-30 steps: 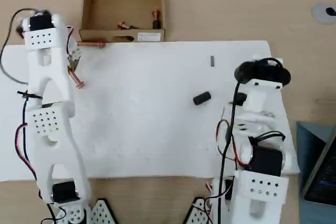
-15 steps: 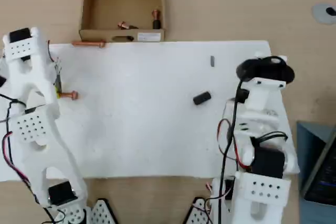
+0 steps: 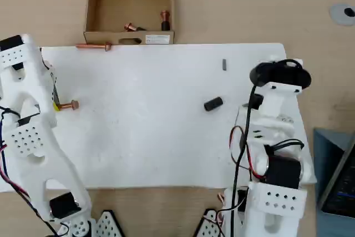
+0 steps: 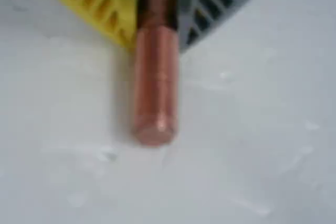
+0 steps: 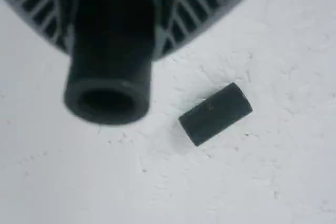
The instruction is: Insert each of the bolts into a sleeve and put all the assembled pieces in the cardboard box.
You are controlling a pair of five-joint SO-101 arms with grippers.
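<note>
My left gripper [image 4: 156, 19] sits at the left edge of the white foam mat [image 3: 144, 137], clamped on the shank of a copper bolt [image 4: 155, 93]. In the high view the bolt's long axis runs across the table, and its head points toward the right arm. My right gripper [image 5: 113, 24] is closed around a black sleeve [image 5: 110, 77], which sticks out past the jaws with its open bore clear of them.

The coming move turns on one relation, as I read it. The held bolt and the held sleeve are well apart, one at each side of the mat, at about the same depth from me. The bolt points the wrong way. From the high view I cannot tell which way the sleeve's bore faces along the table, so I expect to have to line it up with the bolt's axis.

A second sleeve [image 3: 213, 104] lies loose on the mat just beside the right gripper, on its side and slightly skewed. The right arm is much the nearer of the two to it.

Farther out, a small dark piece [image 3: 224, 64] rests on the mat; I cannot say what it is. Another bolt [image 3: 94, 46] lies along the mat's far edge, nearer the left arm and just in front of the cardboard box [image 3: 89, 9]. Inside the box are two pieces [image 3: 165, 19] that look assembled.
</note>
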